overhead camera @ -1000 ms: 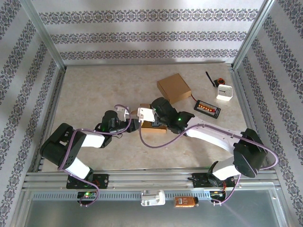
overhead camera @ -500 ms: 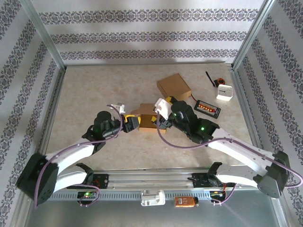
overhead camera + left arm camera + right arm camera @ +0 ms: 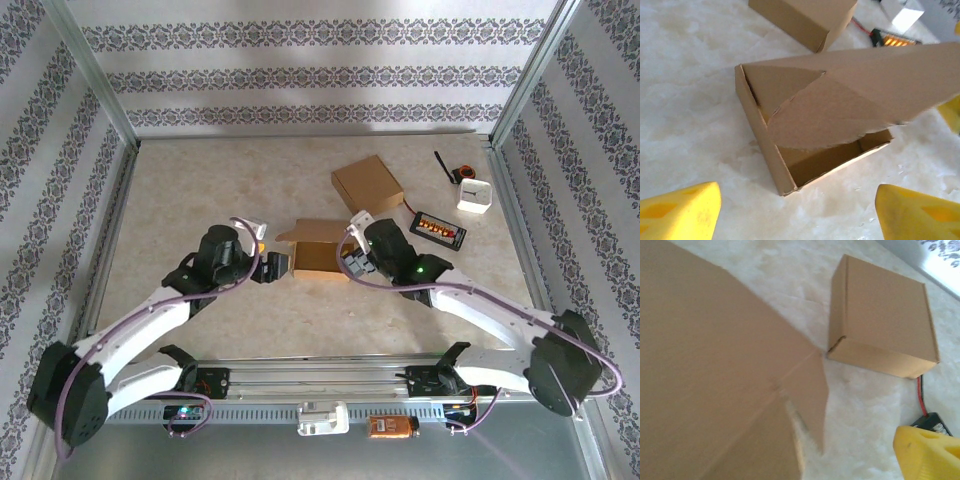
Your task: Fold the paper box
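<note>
Patterned wallpaper closes in a pale marbled table [image 3: 200, 190], and the paper box [image 3: 318, 256] sits near its middle, between the two arms. It is a shallow cardboard tray with its walls already standing. Its big lid flap [image 3: 865, 95] is raised and leaning back behind the open inside, not yet down. A second, finished box [image 3: 368, 185] lies closed farther back, just right of centre, close behind the one being worked on.

The left gripper [image 3: 277, 266] waits just beside the tray's left wall. From its wrist, the yellow fingers [image 3: 682, 210] stand wide apart with only bare table and the tray's near corner between them, so it holds nothing. The right gripper [image 3: 350, 266] is at the tray's right side, close under the flap. One yellow finger [image 3: 922, 452] shows clear of the cardboard, and the jaws look spread rather than pinched. I cannot tell whether the flap's edge brushes it.

To my eye the job is at closing the lid. Next, one arm needs to steady the tray while the other presses the flap down and tucks its front edge inside the near wall.
</note>
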Controlling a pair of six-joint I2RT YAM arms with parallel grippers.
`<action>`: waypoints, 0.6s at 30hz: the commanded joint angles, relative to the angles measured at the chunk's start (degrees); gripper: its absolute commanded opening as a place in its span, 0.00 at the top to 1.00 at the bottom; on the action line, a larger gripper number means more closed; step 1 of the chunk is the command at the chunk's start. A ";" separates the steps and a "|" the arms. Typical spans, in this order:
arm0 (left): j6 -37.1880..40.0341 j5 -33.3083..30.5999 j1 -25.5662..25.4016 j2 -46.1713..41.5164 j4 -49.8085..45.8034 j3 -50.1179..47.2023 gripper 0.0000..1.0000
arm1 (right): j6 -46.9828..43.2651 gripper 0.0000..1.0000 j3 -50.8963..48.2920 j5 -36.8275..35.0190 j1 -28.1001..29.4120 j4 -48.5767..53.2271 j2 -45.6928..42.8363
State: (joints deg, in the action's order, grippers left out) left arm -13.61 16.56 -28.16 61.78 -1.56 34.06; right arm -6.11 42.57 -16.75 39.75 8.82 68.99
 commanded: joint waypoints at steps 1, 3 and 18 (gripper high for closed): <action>5.74 1.09 -0.75 4.54 -0.67 2.22 0.12 | -1.10 0.22 0.26 -1.31 -2.50 -6.79 3.69; 6.62 -0.12 -0.69 7.51 0.32 3.71 0.08 | -0.44 0.38 1.26 -1.06 -3.13 -7.52 5.86; 5.70 4.33 -0.49 26.53 10.97 12.69 0.18 | 4.36 0.68 5.98 6.23 -4.22 -4.93 10.02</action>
State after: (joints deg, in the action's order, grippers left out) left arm -7.90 19.31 -28.14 87.48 6.02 45.04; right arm -3.27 46.19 -13.56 36.10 3.03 78.56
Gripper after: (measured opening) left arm 0.822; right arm 0.330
